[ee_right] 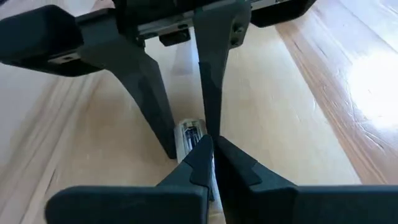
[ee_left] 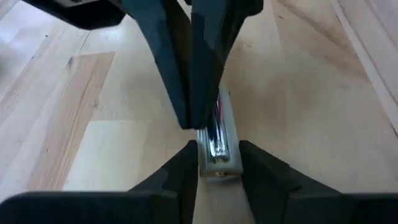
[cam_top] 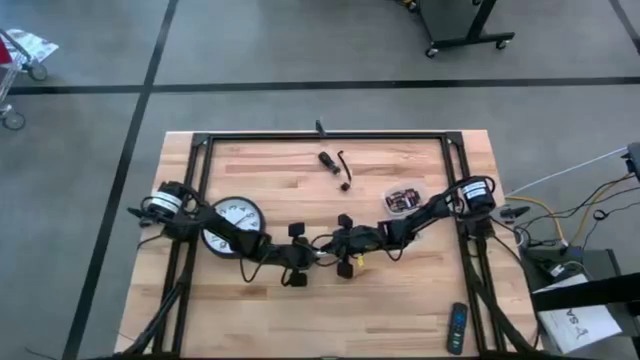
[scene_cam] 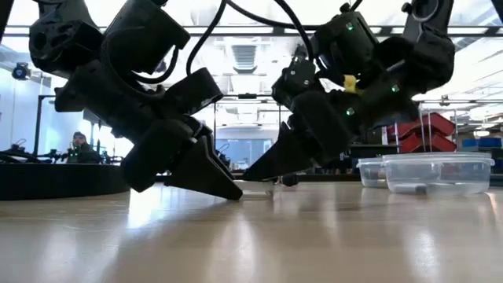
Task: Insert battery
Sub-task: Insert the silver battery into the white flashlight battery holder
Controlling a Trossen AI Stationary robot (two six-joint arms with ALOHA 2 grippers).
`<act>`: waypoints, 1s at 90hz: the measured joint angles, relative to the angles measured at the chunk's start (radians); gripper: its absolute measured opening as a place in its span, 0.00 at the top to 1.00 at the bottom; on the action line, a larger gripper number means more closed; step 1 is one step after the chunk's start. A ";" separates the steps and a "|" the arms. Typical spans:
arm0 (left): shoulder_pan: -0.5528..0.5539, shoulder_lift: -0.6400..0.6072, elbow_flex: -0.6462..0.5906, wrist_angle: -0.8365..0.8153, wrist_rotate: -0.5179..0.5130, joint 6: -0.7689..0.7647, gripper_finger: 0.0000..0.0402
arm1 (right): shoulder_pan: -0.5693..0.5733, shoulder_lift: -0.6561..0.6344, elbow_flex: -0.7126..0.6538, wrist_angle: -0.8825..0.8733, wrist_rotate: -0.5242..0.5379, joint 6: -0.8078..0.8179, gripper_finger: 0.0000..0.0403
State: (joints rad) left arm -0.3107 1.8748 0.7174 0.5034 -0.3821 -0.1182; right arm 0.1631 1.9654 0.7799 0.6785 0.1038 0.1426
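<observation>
Left pincer (ee_left: 217, 152) sits low on the surface (cam_top: 400, 300), fingers closed in on both sides of a pale battery case (ee_left: 231, 134), pinching it, likely to keep it from sliding while the cell goes in. The silver battery (ee_left: 214, 134) lies lengthwise in that case, roughly mid-surface where both arms meet. Right pincer (ee_right: 213, 152) comes in from the opposite side, fingers pressed together, tips on top of the battery; looks like pushing it down to seat it, not carrying it. The left wrist view shows the case walls and the cell inside. The right wrist view shows only the cell's end between the left arm's fingers, the case mostly hidden. The low view shows both pincers' tips down at the surface but the battery barely. The high view gives the layout only: a wall clock (cam_top: 235, 222) under the left arm, a clear tub (cam_top: 403, 200) by the right arm, a remote (cam_top: 456, 327) near the front edge. Seating looks nearly done, can't confirm. Far back in the low view, a person (scene_cam: 78, 145) sits in the room.
</observation>
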 joint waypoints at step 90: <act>-0.151 0.000 0.065 -0.010 -0.284 0.352 0.76 | 0.060 -0.184 0.001 -0.197 0.057 -0.080 1.00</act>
State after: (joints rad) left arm -0.4615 1.8748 0.7825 0.4938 -0.6658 0.2343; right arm 0.2226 1.7811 0.7807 0.4816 0.1612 0.0630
